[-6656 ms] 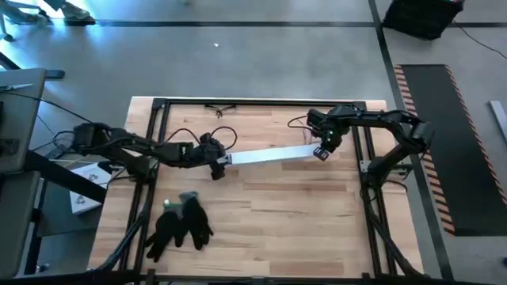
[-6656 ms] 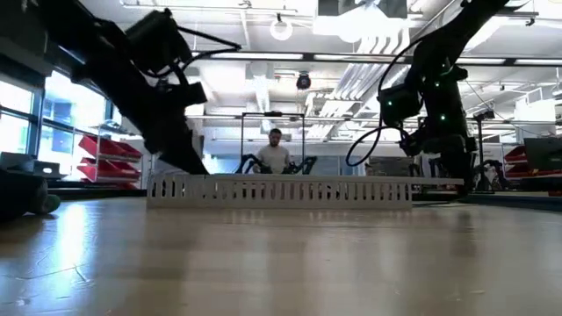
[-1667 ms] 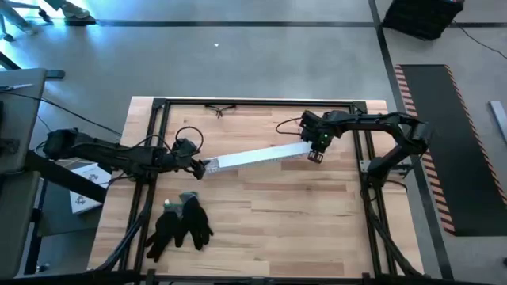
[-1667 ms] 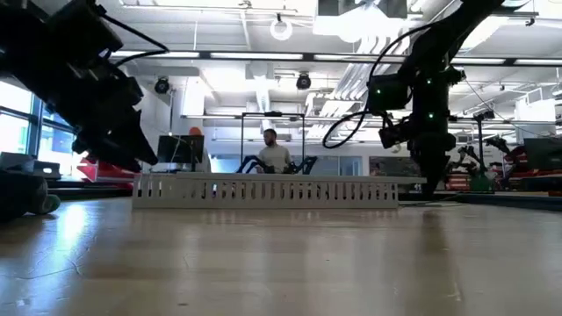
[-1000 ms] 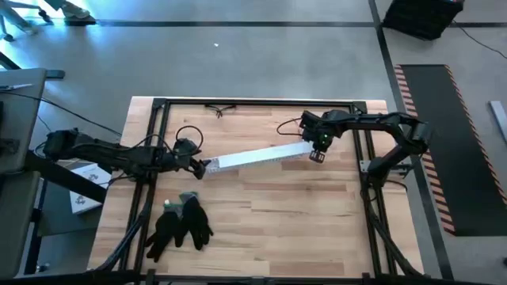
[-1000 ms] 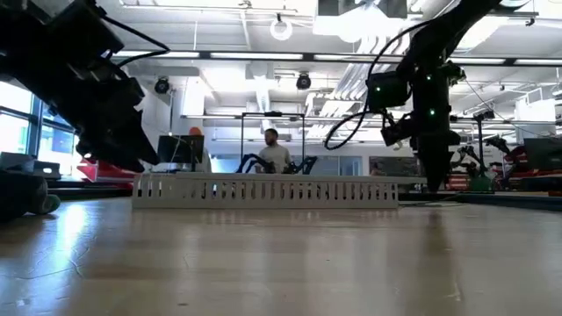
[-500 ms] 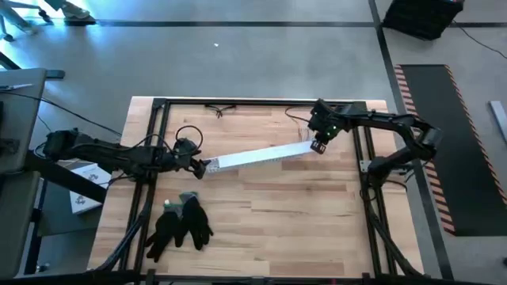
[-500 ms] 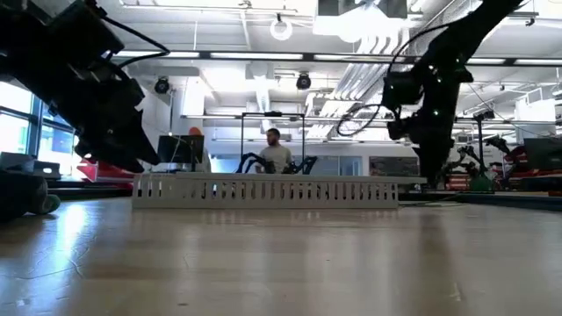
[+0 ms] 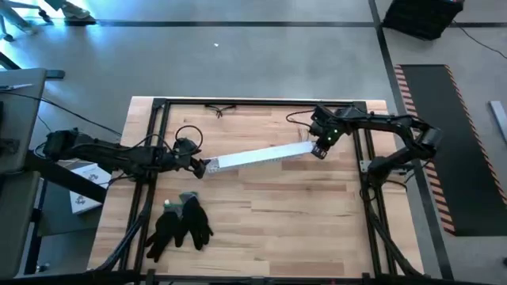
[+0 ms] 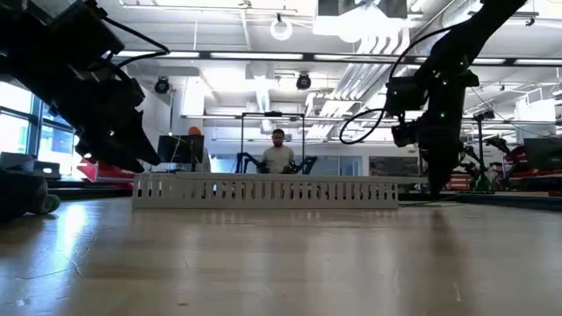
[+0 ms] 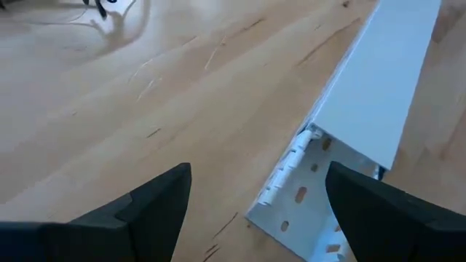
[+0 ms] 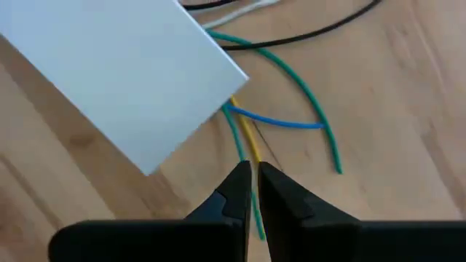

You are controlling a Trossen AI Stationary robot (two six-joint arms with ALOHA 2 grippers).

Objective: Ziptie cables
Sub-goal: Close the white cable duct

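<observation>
A long white slotted channel (image 9: 253, 157) lies slantwise across the middle of the table. Thin cables, green (image 12: 320, 131), blue, yellow and black, come out from under its right end and lie loose on the wood. My right gripper (image 12: 255, 171) stands over these cables just off that end (image 9: 319, 150), its fingers closed to a narrow slit. My left gripper (image 11: 255, 178) is wide open at the channel's left end (image 9: 198, 167). Its fingers stand on either side of that end (image 11: 291, 211) without touching it. My right gripper comes down on the cables from above, a little way out from the channel's right end. A yellow wire (image 12: 250, 149) and a green one (image 12: 237, 142) run into the slit between the fingertips. The wires lie slack on the table. How far they reach between the fingers is hidden.
A pair of black gloves (image 9: 181, 222) lies near the table's near left corner. A black cord loops behind the left arm (image 9: 188, 134). Black frame rails (image 9: 238, 101) run along the table's edges. A person (image 10: 278, 154) sits in the room beyond.
My right gripper has shifted a little toward the table's right and far edges, then eased back slightly, staying at the channel's right end. The channel and my left gripper have kept still.
</observation>
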